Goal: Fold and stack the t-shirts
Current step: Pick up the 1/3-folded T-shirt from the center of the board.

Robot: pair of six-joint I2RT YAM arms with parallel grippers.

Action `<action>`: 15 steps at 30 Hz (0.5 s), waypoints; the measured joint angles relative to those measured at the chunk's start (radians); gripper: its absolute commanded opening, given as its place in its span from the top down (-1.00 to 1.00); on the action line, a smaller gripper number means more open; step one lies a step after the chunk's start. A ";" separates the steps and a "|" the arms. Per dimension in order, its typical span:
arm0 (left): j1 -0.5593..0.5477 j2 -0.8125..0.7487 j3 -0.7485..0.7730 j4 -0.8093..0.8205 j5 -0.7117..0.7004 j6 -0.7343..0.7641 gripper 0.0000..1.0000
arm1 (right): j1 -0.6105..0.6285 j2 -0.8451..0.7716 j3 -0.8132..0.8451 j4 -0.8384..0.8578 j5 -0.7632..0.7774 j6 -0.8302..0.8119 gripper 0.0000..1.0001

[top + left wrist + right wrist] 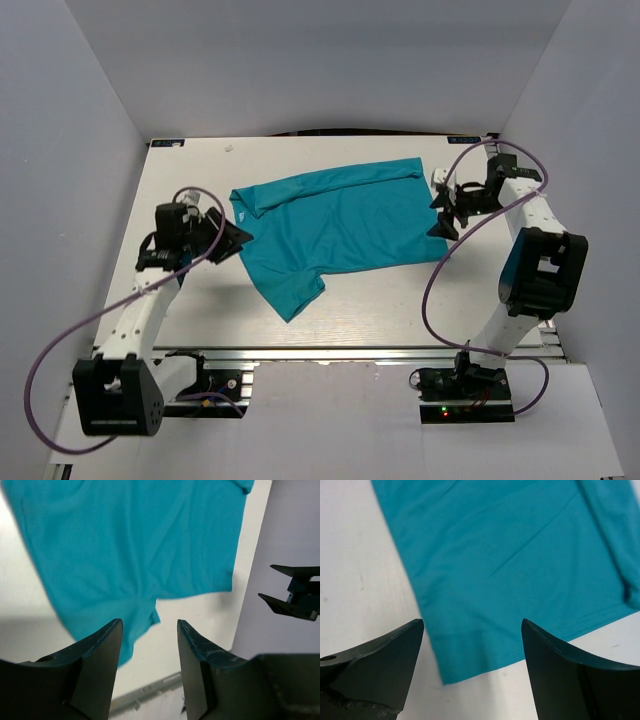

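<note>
T-shirt (335, 225) flat (teal); table (400, 310) white.

The left arm (140, 310) rises from its base at the near left and leans forward, its pale link sloping up to a black wrist that turns inward. The left claw (236, 238) points to the right toward the middle, its two dark fingers (100, 650) standing apart with nothing gripped between them. The right arm (540, 270) stands taller — elbow folded high, forearm reaching away from the base and then bending in toward the centre. The right claw (443, 215) faces left, its tapered tips spread wide — likewise empty.
</note>
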 measured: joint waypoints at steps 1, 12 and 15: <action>0.000 -0.033 -0.024 -0.028 0.000 -0.015 -0.15 | -0.004 -0.005 -0.021 -0.014 0.006 -0.024 -0.71; -0.072 -0.064 -0.167 -0.194 -0.069 -0.170 -0.19 | -0.009 -0.088 -0.180 0.068 0.143 -0.011 -0.71; -0.126 0.036 -0.168 -0.196 -0.099 -0.195 -0.19 | -0.009 -0.088 -0.187 0.112 0.168 0.018 -0.71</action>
